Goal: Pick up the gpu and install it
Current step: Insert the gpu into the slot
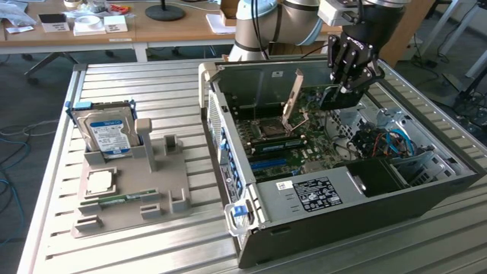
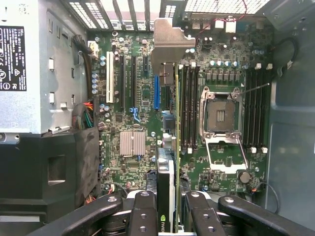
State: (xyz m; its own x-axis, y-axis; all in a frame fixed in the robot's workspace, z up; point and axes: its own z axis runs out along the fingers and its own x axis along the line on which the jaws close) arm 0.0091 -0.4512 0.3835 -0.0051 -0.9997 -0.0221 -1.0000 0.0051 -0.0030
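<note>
Black fingers (image 2: 142, 212) of the gripper (image 2: 171, 216) pinched the gpu (image 2: 166, 182) over the motherboard (image 2: 114, 129). Pickup was complete; seating remained.

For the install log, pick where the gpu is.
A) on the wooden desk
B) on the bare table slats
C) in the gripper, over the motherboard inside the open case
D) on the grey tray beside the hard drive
C: the gripper clamps the gpu edge-on over the motherboard inside the case.
</note>
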